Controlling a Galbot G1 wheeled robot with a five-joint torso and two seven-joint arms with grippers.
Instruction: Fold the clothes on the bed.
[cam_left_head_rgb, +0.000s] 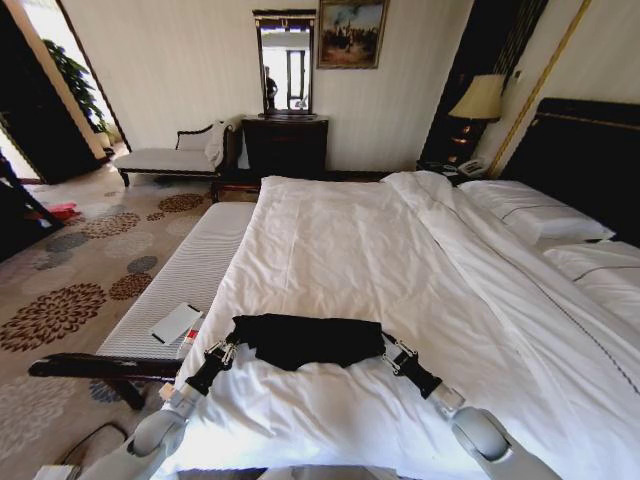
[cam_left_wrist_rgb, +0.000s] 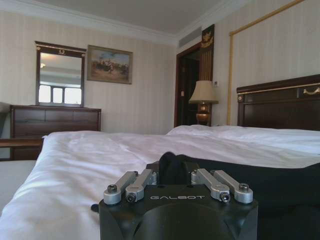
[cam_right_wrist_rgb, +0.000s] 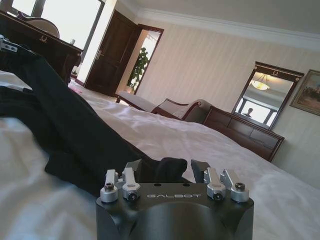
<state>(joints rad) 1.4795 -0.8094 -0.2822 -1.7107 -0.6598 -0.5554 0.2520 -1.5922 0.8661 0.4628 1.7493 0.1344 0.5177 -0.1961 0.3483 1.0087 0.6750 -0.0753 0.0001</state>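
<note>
The clothes (cam_left_head_rgb: 300, 340), a black garment, lie bunched in a wide band on the white duvet near the foot of the bed (cam_left_head_rgb: 350, 240). My left gripper (cam_left_head_rgb: 229, 350) is letting go of the band's left end and my right gripper (cam_left_head_rgb: 389, 349) of its right end, the fabric spanning between them. In the left wrist view the left gripper (cam_left_wrist_rgb: 174, 172) has black cloth (cam_left_wrist_rgb: 280, 185) between its opening fingers. In the right wrist view the right gripper (cam_right_wrist_rgb: 167, 170) is opening on a fold of the same cloth (cam_right_wrist_rgb: 65, 130), which trails away over the duvet.
A narrow white padded bench (cam_left_head_rgb: 190, 270) runs along the bed's left side, with a white card (cam_left_head_rgb: 176, 323) on it. Pillows (cam_left_head_rgb: 545, 215) and a dark headboard (cam_left_head_rgb: 590, 160) lie to the right. A dresser (cam_left_head_rgb: 285, 145) and a chaise (cam_left_head_rgb: 175, 155) stand at the far wall.
</note>
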